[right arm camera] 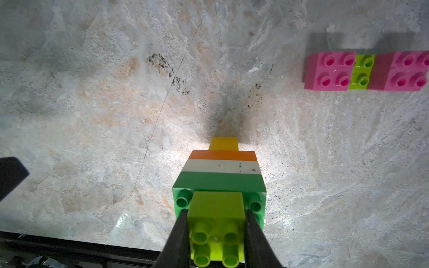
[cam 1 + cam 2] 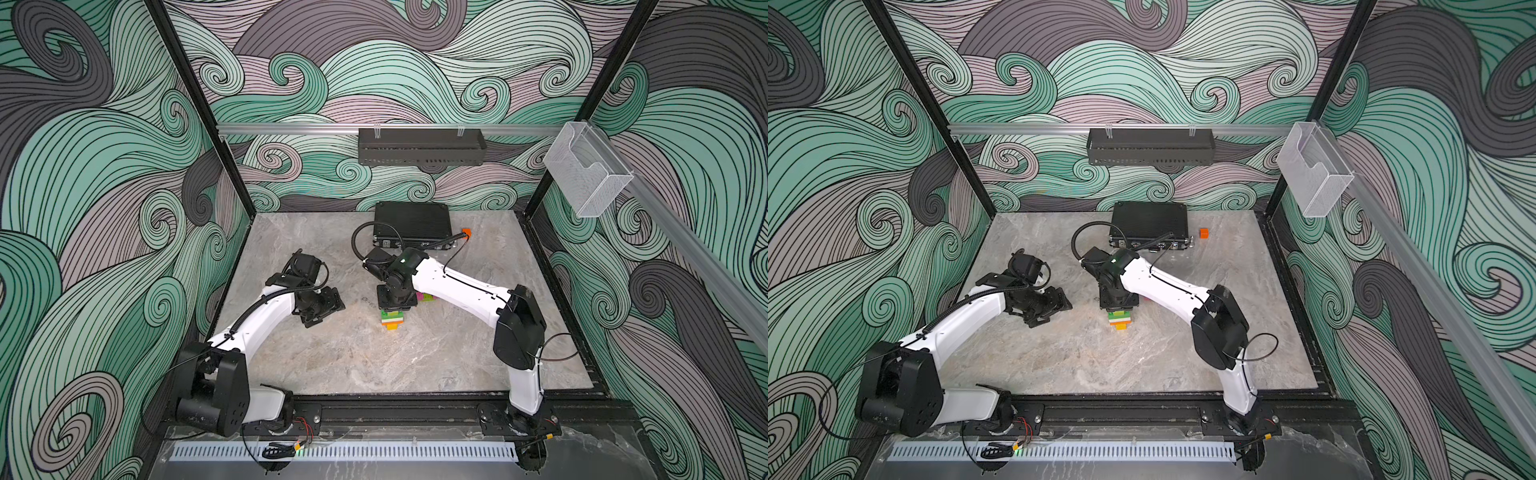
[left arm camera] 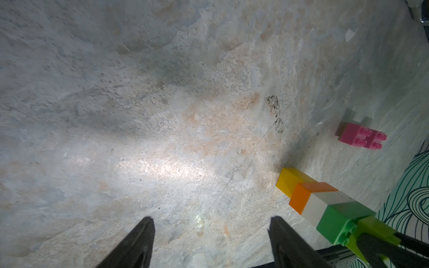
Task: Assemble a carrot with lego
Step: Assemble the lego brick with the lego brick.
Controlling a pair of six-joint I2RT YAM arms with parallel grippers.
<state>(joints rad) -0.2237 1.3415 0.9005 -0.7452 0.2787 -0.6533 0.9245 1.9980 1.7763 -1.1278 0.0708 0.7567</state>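
The carrot [image 2: 392, 319] [image 2: 1120, 319] stands upright on the table as a stack of yellow, orange, white and dark green lego [image 1: 222, 167] [image 3: 325, 204]. A lime brick [image 1: 217, 204] sits on the dark green one, between its studs. My right gripper [image 1: 216, 211] [image 2: 392, 305] is shut on that lime brick from above. Two pink bricks [image 1: 329, 70] [image 1: 406, 70] sit joined on another lime brick [image 1: 362, 72] beside the stack, partly under the right arm [image 2: 428, 297]. To the left of the stack my left gripper [image 3: 211, 219] [image 2: 328, 309] is open and empty.
A flat black ribbed case [image 2: 411, 224] lies at the back of the table, with a small orange cube [image 2: 1203, 233] beside it. A black basket [image 2: 422, 145] and a clear bin [image 2: 586, 170] hang on the rails above.
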